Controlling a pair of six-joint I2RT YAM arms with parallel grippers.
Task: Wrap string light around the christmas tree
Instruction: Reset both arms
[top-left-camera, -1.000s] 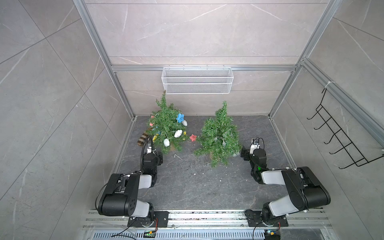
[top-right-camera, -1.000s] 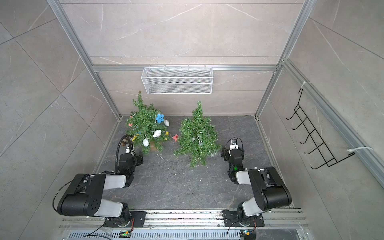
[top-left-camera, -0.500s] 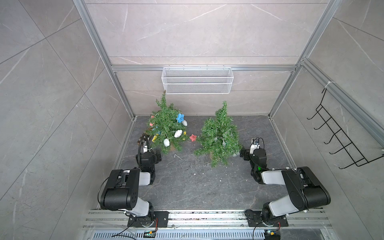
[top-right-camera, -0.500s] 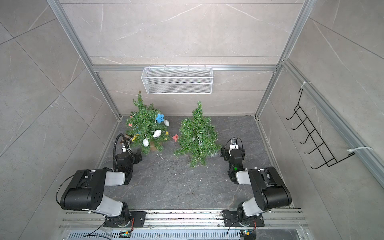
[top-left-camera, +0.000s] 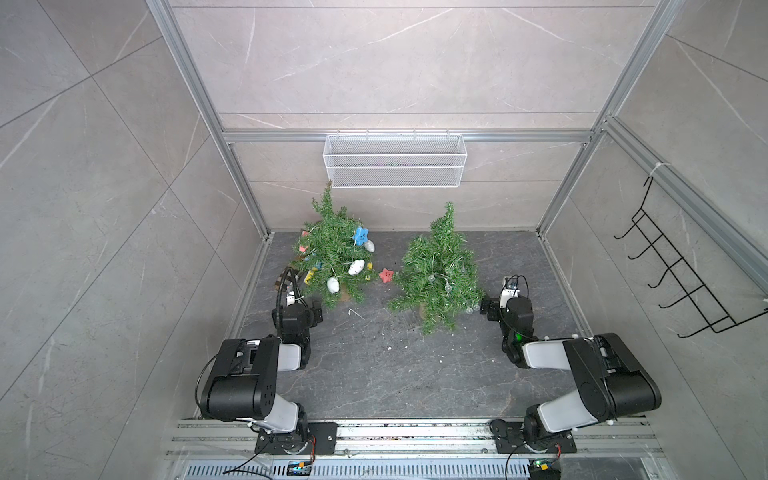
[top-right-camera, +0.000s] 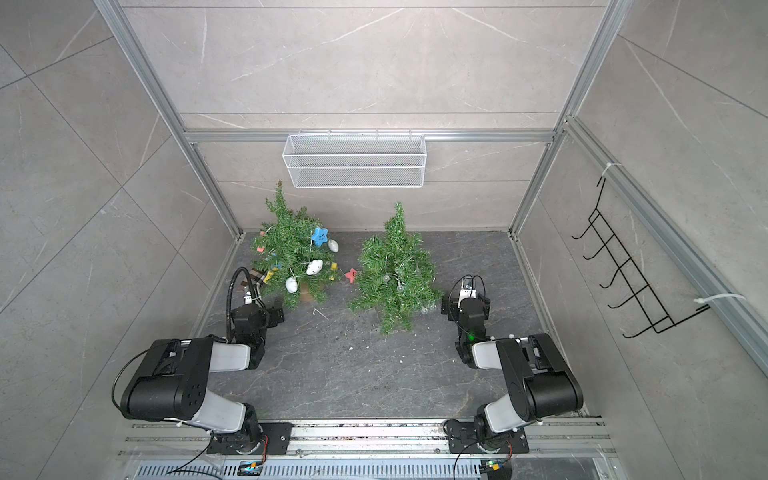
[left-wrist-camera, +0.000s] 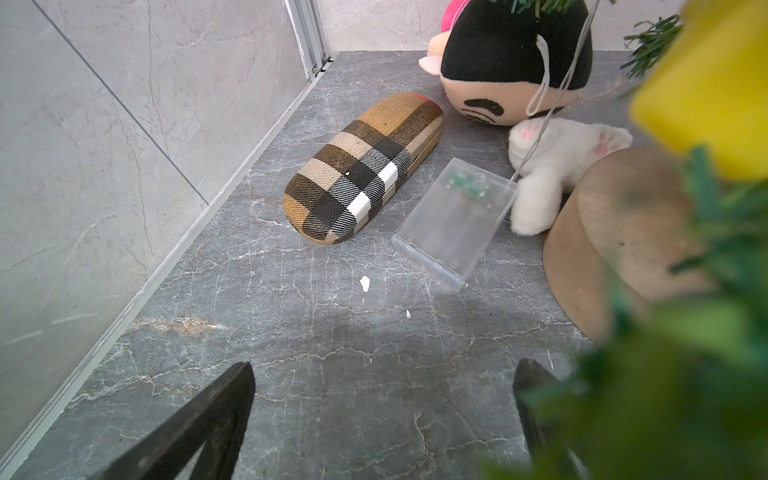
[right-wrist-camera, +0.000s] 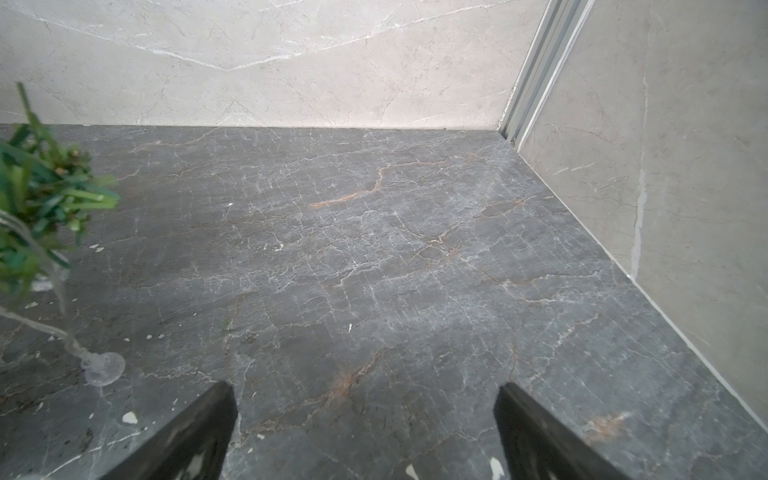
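Left arm (top-left-camera: 245, 374): boxy black joint housings, white link shells, small round holes on the shoulder face; black corrugated cable (top-left-camera: 284, 286) loops off its wrist. Right arm (top-left-camera: 602, 374): same build, green light (top-left-camera: 517, 336) lit near the wrist. Left gripper (left-wrist-camera: 384, 365), right gripper (right-wrist-camera: 365, 384): matte black wedge fingers. Black base plates (top-left-camera: 324, 436) carry red and black wires.

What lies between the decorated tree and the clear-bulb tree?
A small red star sits between the decorated tree and the clear-bulb tree; both top views show it.
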